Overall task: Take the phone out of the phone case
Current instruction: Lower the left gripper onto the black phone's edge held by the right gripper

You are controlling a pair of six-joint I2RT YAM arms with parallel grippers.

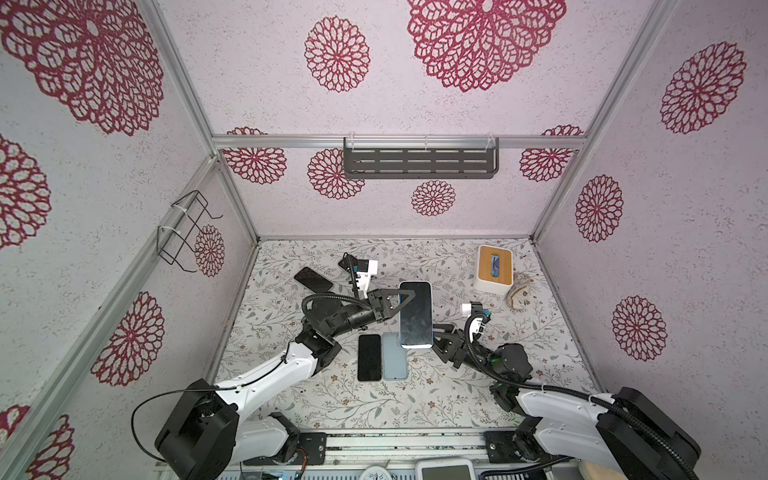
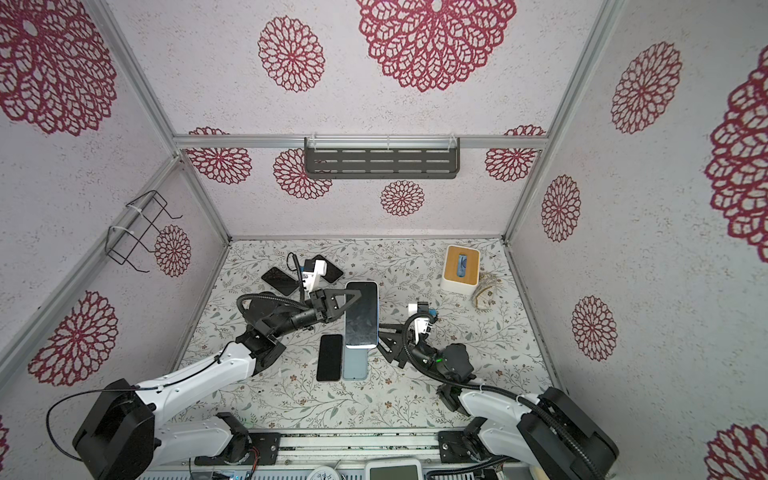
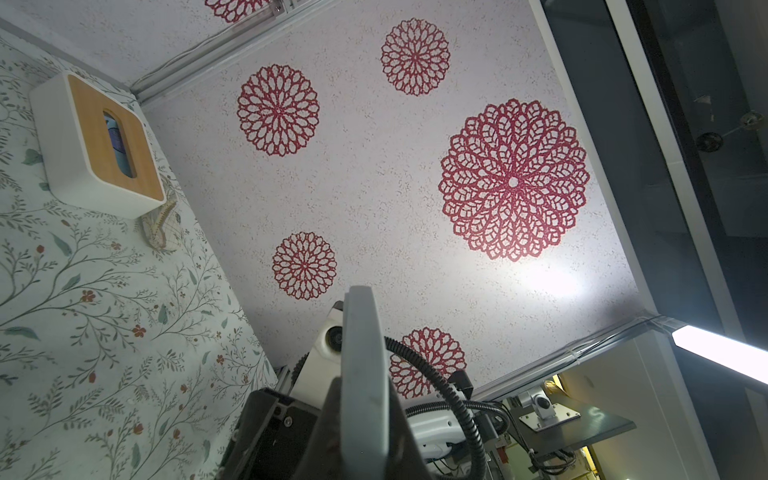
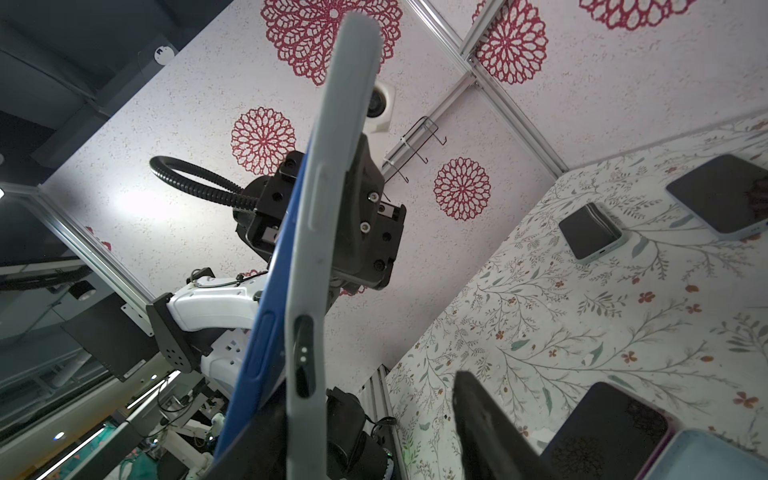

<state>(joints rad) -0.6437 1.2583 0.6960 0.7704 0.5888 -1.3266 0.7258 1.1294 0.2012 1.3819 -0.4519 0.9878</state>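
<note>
Left hand (image 1: 405, 300): clamping phone case (image 4: 316, 249), ten-o'clock edge.
Right hand (image 1: 437, 337): gaping around five-o'clock corner.
Right wrist only: phone (image 4: 266, 332) standing off case.

My arms (image 1: 270, 374) are white shells w/ black joints, ribbed black cables (image 4: 195, 174), black triangular fingers (image 4: 482, 424), silver screws (image 4: 365, 226), white wrist cams (image 1: 368, 270).

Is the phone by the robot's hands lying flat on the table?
No, the left hand holds the phone up in the air above the table.
</note>
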